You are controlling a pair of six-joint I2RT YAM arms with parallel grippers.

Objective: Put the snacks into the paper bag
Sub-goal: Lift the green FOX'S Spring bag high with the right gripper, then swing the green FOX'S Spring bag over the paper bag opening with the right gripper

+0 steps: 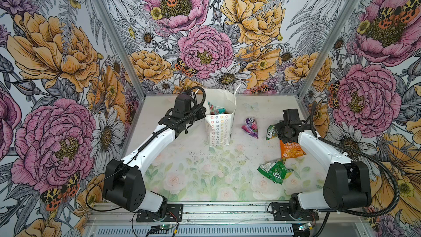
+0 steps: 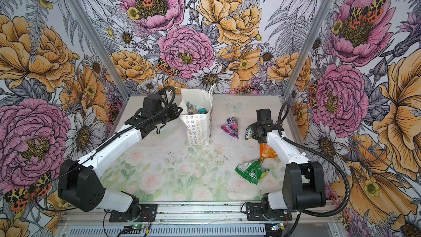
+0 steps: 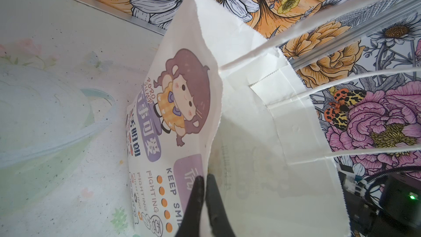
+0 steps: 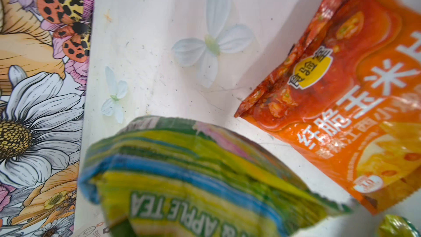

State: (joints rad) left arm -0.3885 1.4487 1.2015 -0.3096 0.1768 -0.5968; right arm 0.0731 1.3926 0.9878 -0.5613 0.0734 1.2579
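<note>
Inside the tall white paper bag [image 1: 218, 131], a few colourful packets [image 1: 216, 110] already lie. Right of the bag, four are left outside on the counter [image 1: 193, 163]: a purple crinkly packet [image 1: 250, 127], an orange chip packet [image 4: 353, 110] with Chinese writing, a green plastic packet [image 1: 273, 170], and a yellow-green packet [image 4: 193, 178] reading "APPLE TEA". The right end effector [image 1: 278, 134] seems pressed together on that last one. The left end effector [image 3: 205, 180] pinches the bag's rim beside "KEEP SMI" and "FIGHTING".

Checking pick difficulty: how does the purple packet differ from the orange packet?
The purple packet is crumpled into a pointed wedge; the orange packet lies flatter and squarer. The purple packet lies in the open between the paper bag and the right arm; the orange packet is partly hidden by that arm in both top views. Both lie on the table, outside the bag.
</note>
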